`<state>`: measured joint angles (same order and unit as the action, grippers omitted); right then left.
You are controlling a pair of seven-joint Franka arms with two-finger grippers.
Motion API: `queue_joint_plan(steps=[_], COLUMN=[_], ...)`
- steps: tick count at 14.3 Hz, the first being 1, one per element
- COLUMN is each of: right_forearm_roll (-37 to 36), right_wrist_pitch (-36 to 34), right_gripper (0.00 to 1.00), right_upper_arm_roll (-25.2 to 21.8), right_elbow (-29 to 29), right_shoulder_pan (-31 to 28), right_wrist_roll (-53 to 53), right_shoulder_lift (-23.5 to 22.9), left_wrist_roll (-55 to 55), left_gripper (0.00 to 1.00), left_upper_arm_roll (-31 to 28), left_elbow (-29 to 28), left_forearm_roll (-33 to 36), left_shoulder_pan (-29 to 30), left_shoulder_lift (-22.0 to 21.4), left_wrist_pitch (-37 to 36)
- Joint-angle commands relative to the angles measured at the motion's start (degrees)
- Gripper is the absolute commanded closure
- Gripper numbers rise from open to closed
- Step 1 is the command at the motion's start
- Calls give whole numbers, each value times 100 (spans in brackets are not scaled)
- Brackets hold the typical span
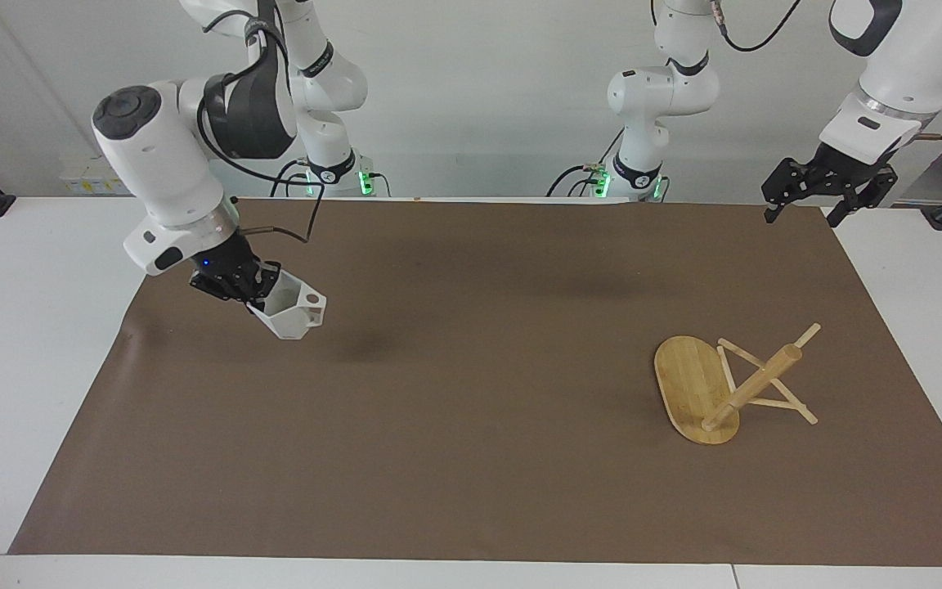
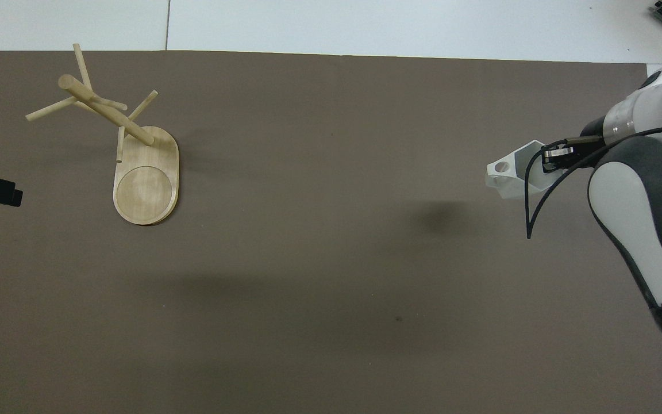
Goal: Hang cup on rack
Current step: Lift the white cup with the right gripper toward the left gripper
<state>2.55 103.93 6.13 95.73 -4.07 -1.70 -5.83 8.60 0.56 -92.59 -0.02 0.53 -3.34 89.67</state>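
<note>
Matt white cup (image 1: 291, 314), probably plastic; pale wooden rack (image 1: 696, 388); matt brown mat (image 1: 471, 458).
</note>
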Motion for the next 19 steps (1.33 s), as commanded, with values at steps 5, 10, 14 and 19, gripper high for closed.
queue_joint_plan(steps=[5,10,14,19], right_forearm_roll=[1771,2942,3767,4403], right_wrist_pitch=[-664,-445,81,1513], right_gripper=[100,100,100,100], right_upper_arm_roll=[257,985,1389,2355], right_elbow=[-248,-239,-38,-28], right_shoulder_pan=[-50,-41,-41,3], right_wrist_roll=[55,125,530,1179], right_shoulder_lift=[609,662,514,-13], left_wrist_roll=[98,107,570,1731], left_gripper=[0,0,0,0], left_upper_arm_roll=[32,41,67,67], left_elbow=[-101,-110,-206,-504], left_forearm_roll=[-103,-103,-121,-1094], left_shoulder_pan=[70,44,17,17], left_shoulder_lift=[-115,-115,-159,-299], left_wrist_pitch=[-63,-98,-107,24])
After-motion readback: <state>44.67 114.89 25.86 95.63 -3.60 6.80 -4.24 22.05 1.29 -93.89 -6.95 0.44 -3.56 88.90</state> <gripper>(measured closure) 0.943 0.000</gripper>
